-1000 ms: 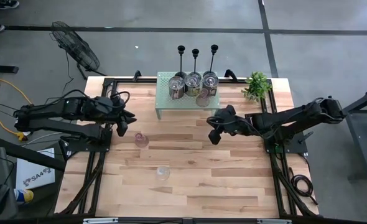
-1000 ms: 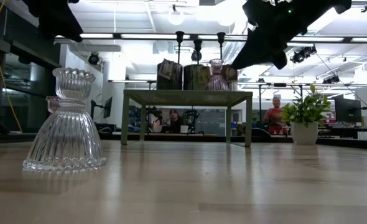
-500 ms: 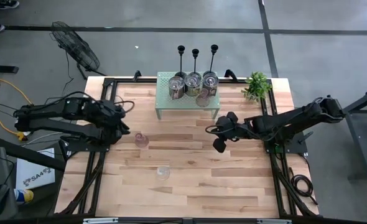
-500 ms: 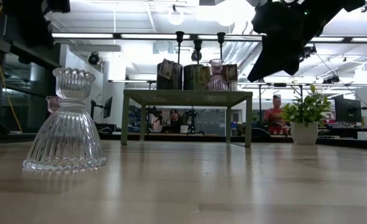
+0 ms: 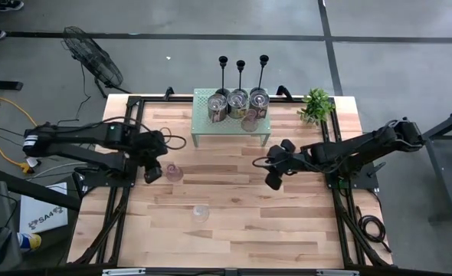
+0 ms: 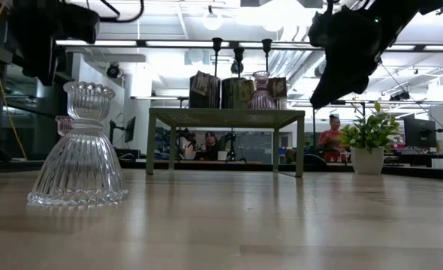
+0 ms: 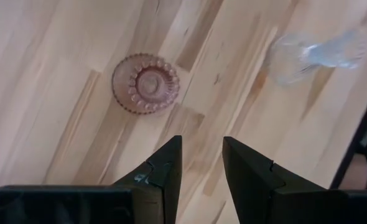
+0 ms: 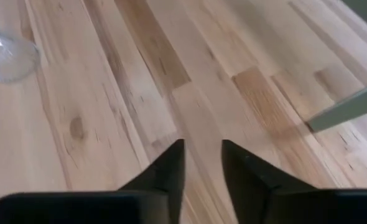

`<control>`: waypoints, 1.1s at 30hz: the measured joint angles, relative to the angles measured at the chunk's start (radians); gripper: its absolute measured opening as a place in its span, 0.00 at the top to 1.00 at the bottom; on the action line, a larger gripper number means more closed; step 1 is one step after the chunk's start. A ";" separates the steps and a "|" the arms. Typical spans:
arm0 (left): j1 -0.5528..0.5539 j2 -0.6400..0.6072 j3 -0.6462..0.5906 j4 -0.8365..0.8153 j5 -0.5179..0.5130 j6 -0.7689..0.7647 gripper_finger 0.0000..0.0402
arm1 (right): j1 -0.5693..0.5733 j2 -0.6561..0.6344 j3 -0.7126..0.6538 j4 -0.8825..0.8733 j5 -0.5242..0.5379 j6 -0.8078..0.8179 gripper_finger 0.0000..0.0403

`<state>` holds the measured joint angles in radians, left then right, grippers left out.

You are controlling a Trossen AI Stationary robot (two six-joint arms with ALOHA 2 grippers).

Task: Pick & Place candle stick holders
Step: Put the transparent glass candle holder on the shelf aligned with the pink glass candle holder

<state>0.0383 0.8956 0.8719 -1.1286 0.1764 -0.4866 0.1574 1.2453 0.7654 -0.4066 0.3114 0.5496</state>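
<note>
A small pink glass cup (image 5: pixel 174 172) stands on the table left of centre; it also shows in the left wrist view (image 7: pixel 146 83). A clear ribbed glass cup (image 5: pixel 201 212) stands nearer the front, large in the low view (image 6: pixel 79 146). Silvery jars (image 5: pixel 238 100) and another pink cup (image 5: pixel 249 123) sit on the pale green shelf (image 5: pixel 203 123). Three black candlesticks (image 5: pixel 240 75) stand on it. My left gripper (image 5: pixel 152 173) hovers just left of the pink cup, slightly open and empty (image 7: pixel 201 158). My right gripper (image 5: pixel 273 181) hovers right of centre, slightly open and empty (image 8: pixel 202 155).
A leafy plant (image 5: pixel 316 105) stands at the far right corner. The shelf's leg (image 8: pixel 348 107) is near my right gripper. Bare wood lies between the two grippers and along the near edge. People show in the room beyond (image 6: pixel 331 135).
My left gripper has moved toward the table's near edge, ending beside the pink cup. My right gripper has moved toward the near edge and slightly right, away from the shelf. The cups have stayed in place.
</note>
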 joint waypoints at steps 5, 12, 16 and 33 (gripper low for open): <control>0.000 0.066 0.000 -0.026 -0.014 -0.002 0.72 | 0.018 0.000 0.000 -0.053 -0.001 0.006 0.60; 0.000 0.078 0.000 -0.053 -0.059 -0.037 0.72 | 0.127 0.056 0.000 0.069 -0.025 0.009 0.49; 0.000 0.060 0.000 -0.049 -0.087 -0.042 0.72 | 0.209 0.140 0.000 0.195 -0.001 -0.045 0.49; -0.255 0.058 0.000 0.233 -0.130 0.071 0.72 | 0.240 0.218 0.001 0.279 0.156 0.018 0.49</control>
<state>-0.2167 0.9541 0.8719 -0.8952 0.0463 -0.4152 0.3970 1.4636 0.7666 -0.1279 0.4672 0.5672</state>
